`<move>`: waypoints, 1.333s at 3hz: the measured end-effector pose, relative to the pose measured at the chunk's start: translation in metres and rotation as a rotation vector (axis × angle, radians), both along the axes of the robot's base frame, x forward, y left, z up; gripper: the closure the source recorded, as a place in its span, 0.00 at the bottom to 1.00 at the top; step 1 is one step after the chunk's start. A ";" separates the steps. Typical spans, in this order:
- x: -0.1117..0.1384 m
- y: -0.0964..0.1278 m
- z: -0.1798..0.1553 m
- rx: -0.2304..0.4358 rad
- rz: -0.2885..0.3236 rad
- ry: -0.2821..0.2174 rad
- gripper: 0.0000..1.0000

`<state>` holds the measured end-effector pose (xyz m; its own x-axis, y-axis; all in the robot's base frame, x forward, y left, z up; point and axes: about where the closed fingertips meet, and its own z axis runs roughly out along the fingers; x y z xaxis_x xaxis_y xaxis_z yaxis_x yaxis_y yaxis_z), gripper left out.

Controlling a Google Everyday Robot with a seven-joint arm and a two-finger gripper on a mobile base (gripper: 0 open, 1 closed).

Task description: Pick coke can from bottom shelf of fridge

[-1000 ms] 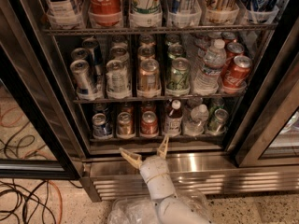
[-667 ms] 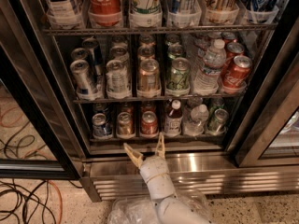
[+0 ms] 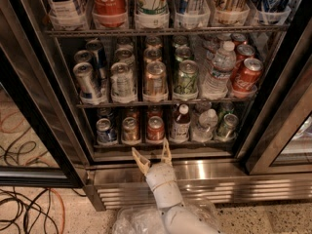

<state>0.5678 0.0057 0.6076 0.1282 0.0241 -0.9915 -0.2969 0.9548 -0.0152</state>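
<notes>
The fridge (image 3: 44, 101) stands open in front of me, with a stainless vented base. On its bottom shelf (image 3: 161, 144) the coke can (image 3: 155, 128), small and red with a silver top, stands in the front row, third from the left. My gripper (image 3: 153, 157) is open, its two tan fingers spread in a V just below and in front of the can, over the fridge sill. It holds nothing. My white arm rises from the bottom of the view.
A blue can (image 3: 105, 130) and a tan can (image 3: 130, 129) stand left of the coke can; a small bottle (image 3: 181, 123), a water bottle (image 3: 205, 124) and a green can (image 3: 226, 126) to its right. Tilted red cans (image 3: 246, 76) lie one shelf up. Cables (image 3: 24, 213) lie on the floor at left.
The gripper has moved forward slightly toward the bottom shelf, and its fingers have narrowed a little. The cans have not moved.
</notes>
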 end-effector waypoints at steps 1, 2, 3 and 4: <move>0.005 -0.002 0.001 0.000 -0.011 -0.009 0.26; 0.013 -0.004 0.005 0.000 -0.021 -0.021 0.25; 0.023 -0.004 0.010 0.000 -0.023 -0.034 0.25; 0.031 -0.004 0.013 -0.001 -0.026 -0.043 0.25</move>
